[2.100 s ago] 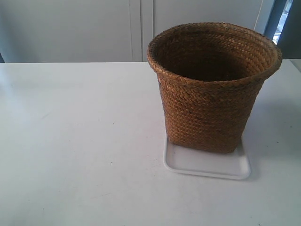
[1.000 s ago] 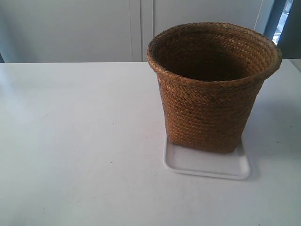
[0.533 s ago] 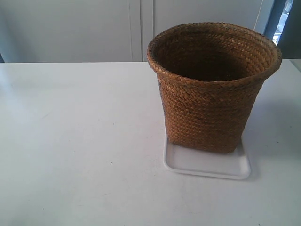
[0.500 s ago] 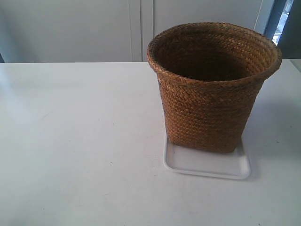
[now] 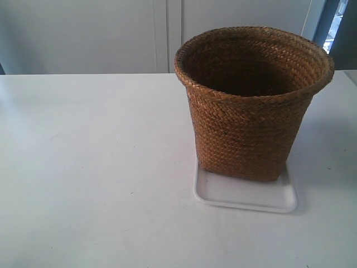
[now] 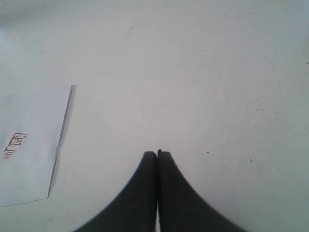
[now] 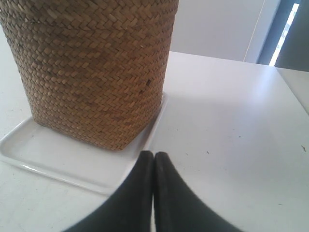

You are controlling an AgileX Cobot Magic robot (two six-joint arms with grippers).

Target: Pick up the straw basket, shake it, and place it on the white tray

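Apparently done | straw basket (image 5: 251,106) upright on white tray (image 5: 245,196) | left claw (image 6: 157,153), right claw (image 7: 154,154) pinched closed, empty | nothing left

Only the tips of the robot show. The black two-finger left tool (image 6: 157,153) is plain, smooth and dull. Each of its fingers (image 6: 145,183) is wide at its base and curves in to a thin, round tip. A thin line runs between the two. The black two-finger right tool (image 7: 154,154) looks just the same: dark, bare, and shaped like a pointed hill.
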